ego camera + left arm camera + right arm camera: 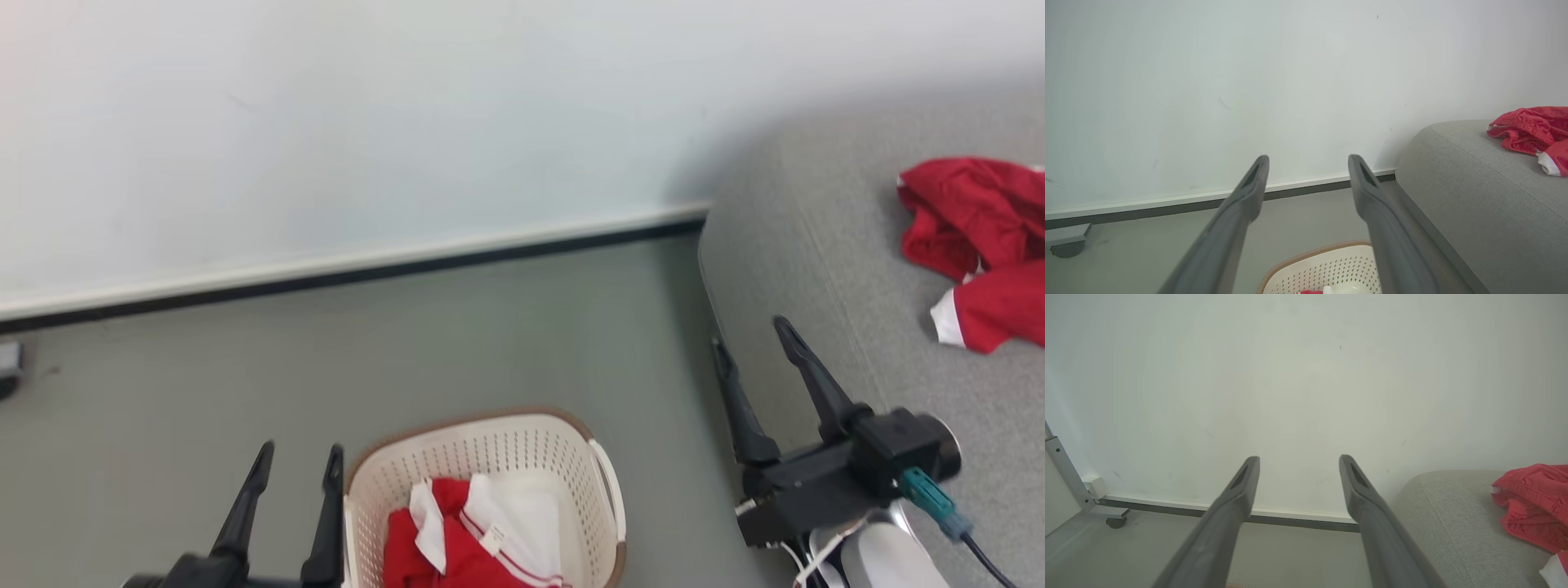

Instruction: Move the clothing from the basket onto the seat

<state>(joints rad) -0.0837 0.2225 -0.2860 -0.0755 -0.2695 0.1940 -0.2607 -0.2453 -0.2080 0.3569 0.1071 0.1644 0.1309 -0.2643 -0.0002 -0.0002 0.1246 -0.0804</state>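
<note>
The red-and-white clothing point(457, 563) lies crumpled in the cream laundry basket point(531, 453), which stands on the grey floor point(490, 327) at the bottom of the head view. As far as I can count, it is one red garment with white trim and one white piece across it; more may be hidden beneath. The heap has no clear long axis. It lies just right of the left gripper point(299, 451), whose fingers stand parted and empty beside the basket's rim. That arm is the nearer one, and I judge a reach would go rightward and down. The right gripper point(751, 335), also spread and holding nothing, hovers at the near edge of the grey seat point(816, 245), well apart from the basket. One red heap with a white cuff point(971, 212) rests on that seat. In all: one basket, one seat, two grippers.
</note>
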